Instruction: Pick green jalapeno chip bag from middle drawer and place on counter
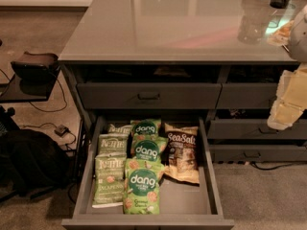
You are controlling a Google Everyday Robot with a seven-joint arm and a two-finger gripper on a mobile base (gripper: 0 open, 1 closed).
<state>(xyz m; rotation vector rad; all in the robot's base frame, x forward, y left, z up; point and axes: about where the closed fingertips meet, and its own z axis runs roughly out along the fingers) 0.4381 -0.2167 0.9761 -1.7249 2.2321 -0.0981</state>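
While the end effector (288, 104) hangs at the frame's right edge, its opening impossible to tell, the green jalapeno chip bag (109, 180) lies lower left in the open middle drawer (184, 198), exposed for picking.

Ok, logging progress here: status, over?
Gripper at right of view, outside the middle drawer. Green jalapeno chip bag in open drawer, front left, untouched. Nothing covering it.

Only part of the arm (299, 32) is seen, at the right edge of the view, where a rounded, whitish segment is cut off by the frame. Below it the pale, cream-coloured gripper (284, 110) is held, angled downward and towards the left.
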